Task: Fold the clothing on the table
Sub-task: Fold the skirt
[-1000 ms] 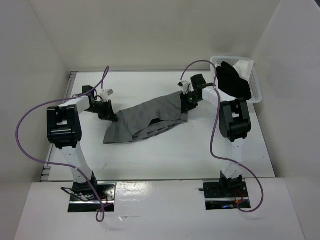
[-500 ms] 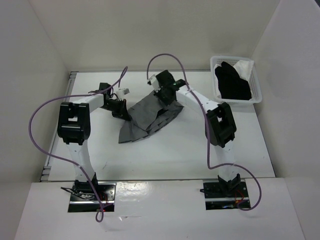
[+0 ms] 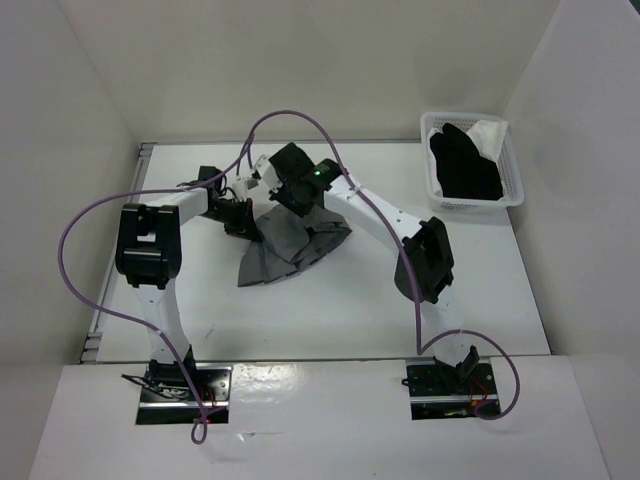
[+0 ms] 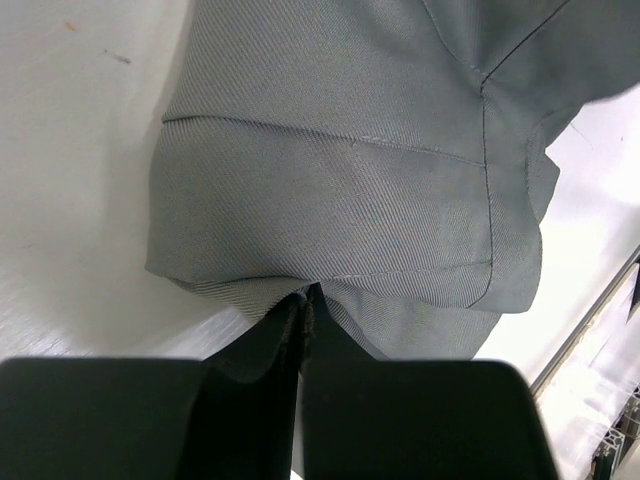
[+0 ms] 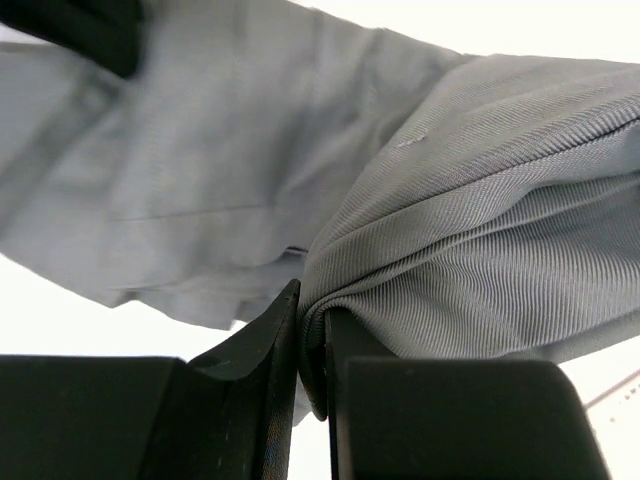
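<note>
While the left fingers (image 4: 255, 350) and right fingers (image 5: 262, 345) pinch it, the grey skirt (image 3: 285, 250) lies bunched, creased.

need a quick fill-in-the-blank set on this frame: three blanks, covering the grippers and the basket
1. The left gripper and right gripper are each shut on the ____-coloured skirt.
2. The basket holds a white cloth and a ____ garment.
3. The basket stands on the ____ arm's side of the table.

Missing words: grey; black; right.
</note>
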